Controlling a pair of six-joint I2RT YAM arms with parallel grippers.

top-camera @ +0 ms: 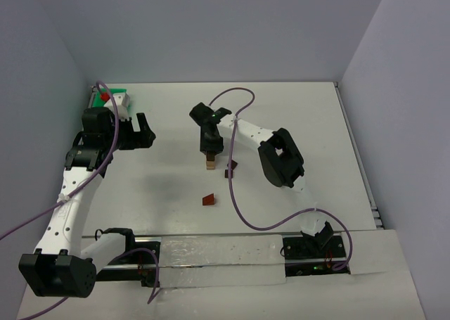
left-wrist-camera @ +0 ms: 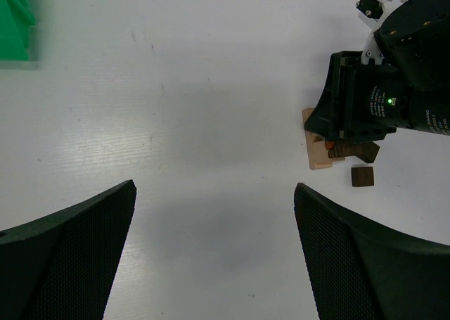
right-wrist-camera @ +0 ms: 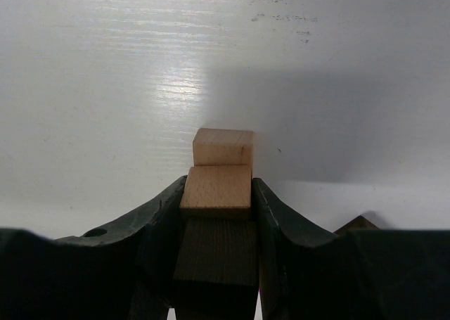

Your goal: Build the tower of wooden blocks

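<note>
- White desk (top-camera: 295, 123) between pale grey walls; the faint scribbles on its surface cannot be read.
- Wood block tower (top-camera: 209, 164) stands mid-desk, tan blocks below and a dark brown one on top.
- Right gripper (right-wrist-camera: 216, 186) is part open around the tower, fingers at both sides; the print on its housing is too small to read.
- Left gripper (left-wrist-camera: 214, 188) hangs wide open and empty at the left, near the green tray (top-camera: 116, 95).
- Reddish-brown wedge (top-camera: 209, 200) lies nearer, apart from the tower.
</note>
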